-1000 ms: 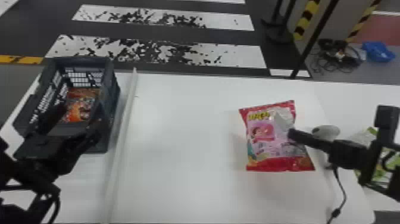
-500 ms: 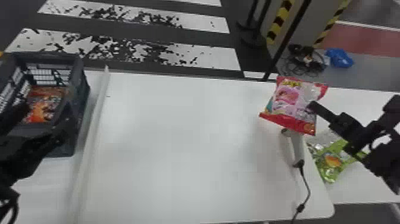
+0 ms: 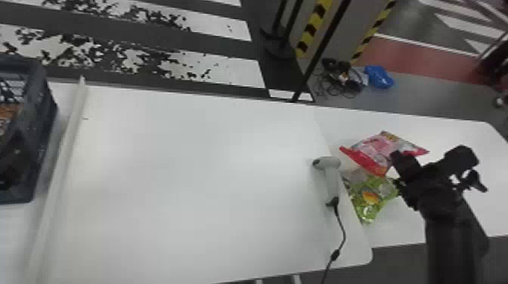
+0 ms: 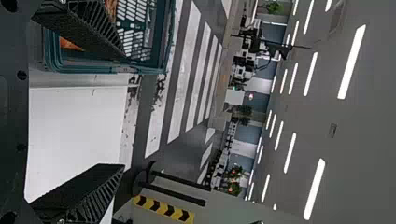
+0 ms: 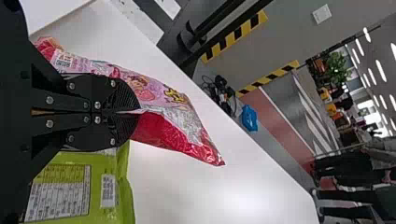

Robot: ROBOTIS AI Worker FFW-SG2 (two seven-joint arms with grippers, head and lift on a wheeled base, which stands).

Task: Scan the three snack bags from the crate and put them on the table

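One bag (image 3: 374, 148); in right end effector (image 3: 396, 155)

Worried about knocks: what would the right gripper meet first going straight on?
Beyond the pink snack bag in its fingers, the right gripper would probably meet the white table first; its height above is hard to tell.

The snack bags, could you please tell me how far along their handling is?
The green bag lies on the far-right table, so its placing looks done. The pink bag is in the right hand, over that table. The orange packaging in the crate appears left. Scanning I cannot confirm.
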